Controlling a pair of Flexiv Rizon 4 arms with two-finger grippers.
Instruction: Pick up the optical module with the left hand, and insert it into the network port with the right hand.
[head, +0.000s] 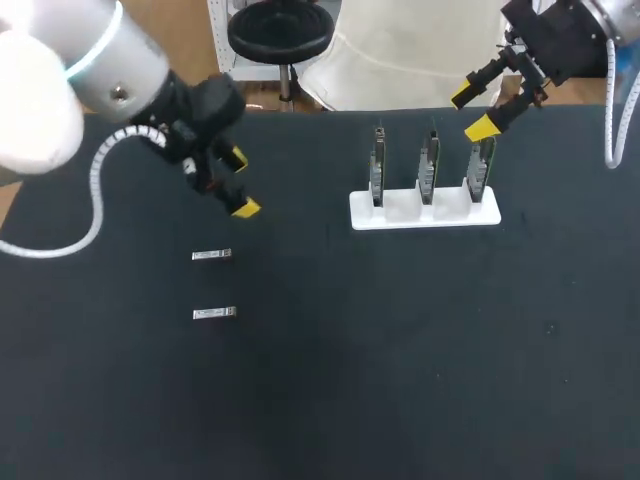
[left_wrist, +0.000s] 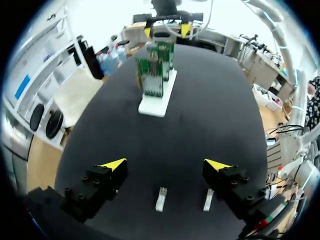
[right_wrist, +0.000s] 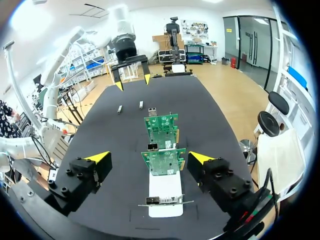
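1. Our left tool (head: 241, 183) hangs over the left part of the black bench (head: 400, 350). Its yellow-tipped fingers stand wide apart with nothing between them.
2. Two optical modules lie flat on the bench, parallel and apart: the farther optical module (head: 211, 256) and the nearer optical module (head: 214, 314).
3. In the head view, each module's long axis runs left to right across the bench. In the left wrist view they point lengthwise ahead of the left tool (left_wrist: 166, 165), towards the white holder (left_wrist: 157, 102). We cannot tell which end is the plug end.
4. In that wrist view, the farther optical module (left_wrist: 161, 199) lies below the gap between the fingers. The nearer optical module (left_wrist: 208, 200) lies close by one finger. Neither touches the tool.
5. Both modules are slim, silvery metal bars, small against the fingers.
6. To the right, the white holder (head: 425, 212) carries three green boards (head: 428, 165), upright in a row.
7. Our right tool (head: 472, 111) hangs above the rightmost board, its fingers parted and empty. In its own wrist view the green boards (right_wrist: 161, 125) line up ahead of the right tool (right_wrist: 149, 157), between its fingers.
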